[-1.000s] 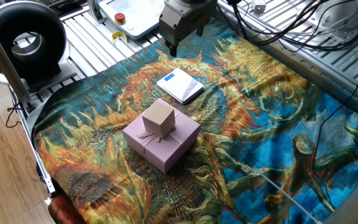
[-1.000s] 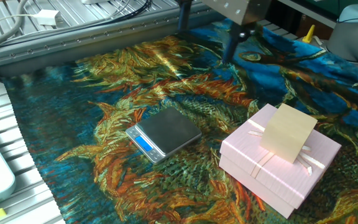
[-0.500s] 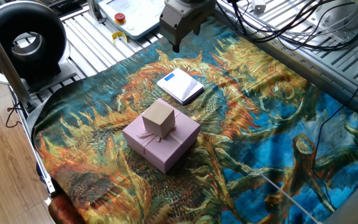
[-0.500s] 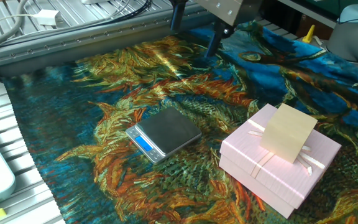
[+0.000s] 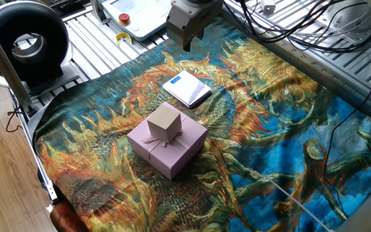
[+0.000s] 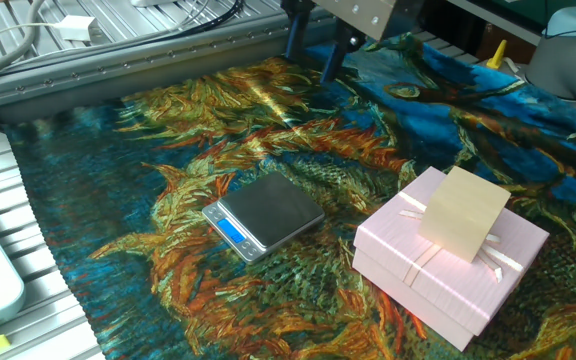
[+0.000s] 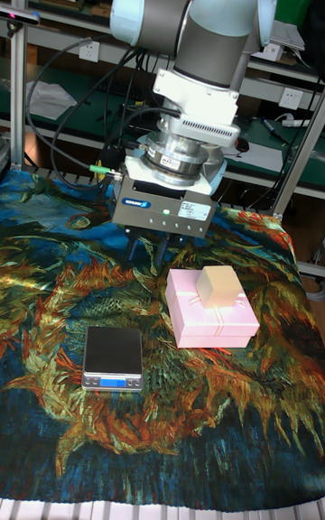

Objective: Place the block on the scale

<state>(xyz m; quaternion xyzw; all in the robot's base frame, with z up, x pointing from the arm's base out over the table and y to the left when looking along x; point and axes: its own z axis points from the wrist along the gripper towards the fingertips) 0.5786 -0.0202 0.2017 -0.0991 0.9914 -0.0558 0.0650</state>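
Tall fixed view showed the UR5 arm [image 7: 194,23] standing over the far side of the table, its wrist pointed down at a sunflower-patterned cloth [image 7: 54,439] that covered the whole work surface and carried everything else. The gripper [image 7: 149,260] hung clear above the cloth, behind both task items and touching neither; its two dark fingers [image 6: 298,38] stood apart with nothing between them, which read as a claw spread in readiness for a pick not yet begun. A pink gift box [image 5: 167,143] sat near the middle of the cloth and served as a raised stand for the block [image 5: 165,122], which rested on its lid over the ribbon bow, turned slightly askew to the box edges. The scale [image 5: 186,89] lay flat on the cloth, just beyond the box and apart from it, its platform bare, so placement was judged still outstanding. The block appeared as a small plain tan cube, matte and cardboard-like, with crisp edges and no markings visible; it looked light, rigid and easy to grasp across two opposite faces.
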